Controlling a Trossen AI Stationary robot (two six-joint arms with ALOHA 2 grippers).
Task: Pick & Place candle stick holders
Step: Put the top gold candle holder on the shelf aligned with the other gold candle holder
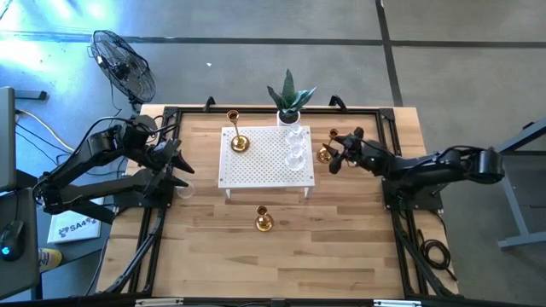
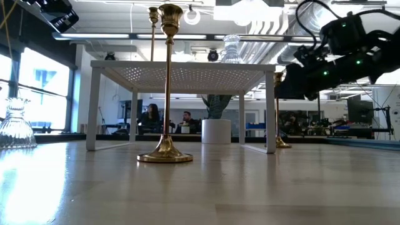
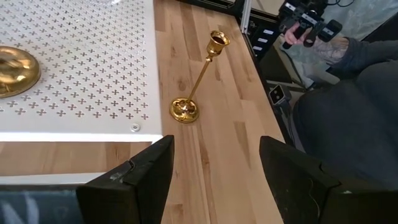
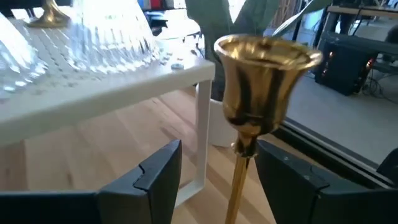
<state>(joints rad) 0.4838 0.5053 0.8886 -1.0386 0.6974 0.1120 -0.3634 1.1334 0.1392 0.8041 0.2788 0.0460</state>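
A white perforated stand (image 1: 264, 158) holds one gold holder (image 1: 238, 141) on its left and clear glass holders (image 1: 296, 150) on its right. A second gold holder (image 1: 264, 222) stands on its base on the table nearer the front; it also shows in the left wrist view (image 3: 185, 110). A third gold holder (image 1: 327, 152) stands right of the stand. My right gripper (image 1: 339, 157) is open, with its fingers on either side of that holder's stem (image 4: 239, 180), below the cup (image 4: 264, 81), not touching it. My left gripper (image 1: 175, 166) is open and empty, left of the stand. A glass holder (image 1: 183, 189) stands beside it.
A green plant in a white pot (image 1: 290, 101) stands behind the stand at the far edge. A fan (image 1: 124, 64) is off the table's far left corner. A person's hand on a black control handle shows beyond the table edge.
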